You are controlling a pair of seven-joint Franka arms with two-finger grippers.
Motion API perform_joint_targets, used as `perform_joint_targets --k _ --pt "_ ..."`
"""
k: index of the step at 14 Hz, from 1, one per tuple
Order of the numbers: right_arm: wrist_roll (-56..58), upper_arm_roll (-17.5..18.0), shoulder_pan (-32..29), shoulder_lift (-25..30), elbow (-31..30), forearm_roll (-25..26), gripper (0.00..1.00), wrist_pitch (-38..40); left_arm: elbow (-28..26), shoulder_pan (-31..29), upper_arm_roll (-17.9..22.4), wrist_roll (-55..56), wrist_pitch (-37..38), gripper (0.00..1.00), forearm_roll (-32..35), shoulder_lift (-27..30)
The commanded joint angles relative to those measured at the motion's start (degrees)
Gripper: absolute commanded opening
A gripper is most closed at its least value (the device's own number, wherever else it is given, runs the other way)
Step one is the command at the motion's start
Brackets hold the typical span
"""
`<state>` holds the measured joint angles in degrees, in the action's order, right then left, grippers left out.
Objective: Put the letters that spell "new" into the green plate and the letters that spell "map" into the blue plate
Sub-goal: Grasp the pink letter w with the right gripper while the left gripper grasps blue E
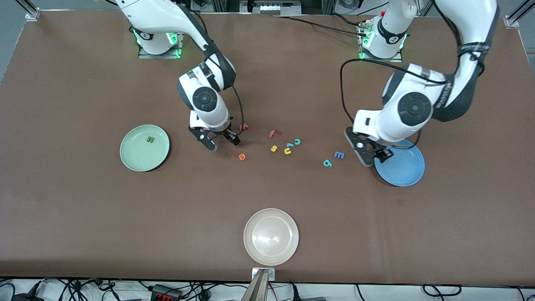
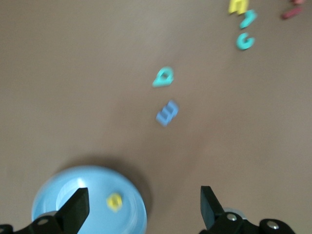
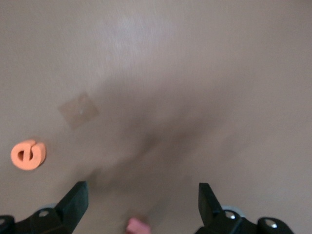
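The green plate holds the dark green n. Beside it, my right gripper hangs open and empty, low over the table. The salmon-red w lies just by it and the orange e a little nearer the front camera. My left gripper stands open over the rim of the blue plate. The yellow a lies in that plate. The blue m and teal p lie on the table beside it.
Mid-table lies a loose cluster: a red f, a yellow s, a yellow u and a teal c. A white-beige plate sits near the front edge.
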<state>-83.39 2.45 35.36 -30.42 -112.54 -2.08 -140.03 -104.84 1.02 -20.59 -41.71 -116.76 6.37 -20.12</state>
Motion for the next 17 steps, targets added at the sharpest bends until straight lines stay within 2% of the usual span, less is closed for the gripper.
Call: perform_joint_targets --k 1,3,7,8,9,11,12,14,16,17 --pt "-8.5 -0.5 2.1 -0.9 -0.2 -0.6 0.97 -2.9 0.8 0.1 -1.4 -11.2 -3.5 1.0 1.2 -5.0" --pt "-10.6 -0.5 3.7 -1.0 -0.2 -0.7 0.87 -3.6 0.6 1.6 -1.4 -19.0 -6.9 1.0 1.2 -7.8" --pt "-13.4 -0.3 5.4 -1.1 -0.3 -1.1 0.82 -3.7 -3.3 1.4 -1.3 -20.1 -13.6 1.0 6.8 -10.4" --pt "-13.6 -0.3 5.5 -1.2 -0.4 -1.1 0.79 -3.7 -3.9 1.9 -1.3 -20.1 -13.7 0.92 7.0 -10.9" --pt "-14.4 -0.2 5.6 -1.4 -0.4 -1.1 0.79 -3.7 -4.6 1.9 -1.2 -20.1 -14.1 0.89 7.9 -11.3" --pt "-15.0 -0.2 6.6 -1.8 -0.5 -1.1 0.77 -3.7 -4.8 1.0 -1.3 -20.1 -14.2 0.7 12.3 -12.2" --pt "-15.0 -0.2 6.7 -2.0 -0.5 -1.1 0.75 -3.8 -4.9 0.9 -1.3 -20.1 -14.5 0.66 12.4 -12.8" --pt "-15.0 -0.2 6.6 -2.4 -0.4 -1.1 0.71 -3.8 -5.2 1.9 -1.3 -20.0 -15.9 0.61 12.4 -13.3" --pt "-14.9 -0.2 6.7 -2.8 -0.4 -1.1 0.65 -3.8 -5.6 1.2 -1.3 -20.1 -18.4 0.62 12.5 -14.2" --pt "-14.9 -0.2 6.6 -2.8 -0.4 -1.0 0.59 -4.0 -6.1 1.2 -1.3 -20.2 -18.8 0.62 12.5 -14.3"
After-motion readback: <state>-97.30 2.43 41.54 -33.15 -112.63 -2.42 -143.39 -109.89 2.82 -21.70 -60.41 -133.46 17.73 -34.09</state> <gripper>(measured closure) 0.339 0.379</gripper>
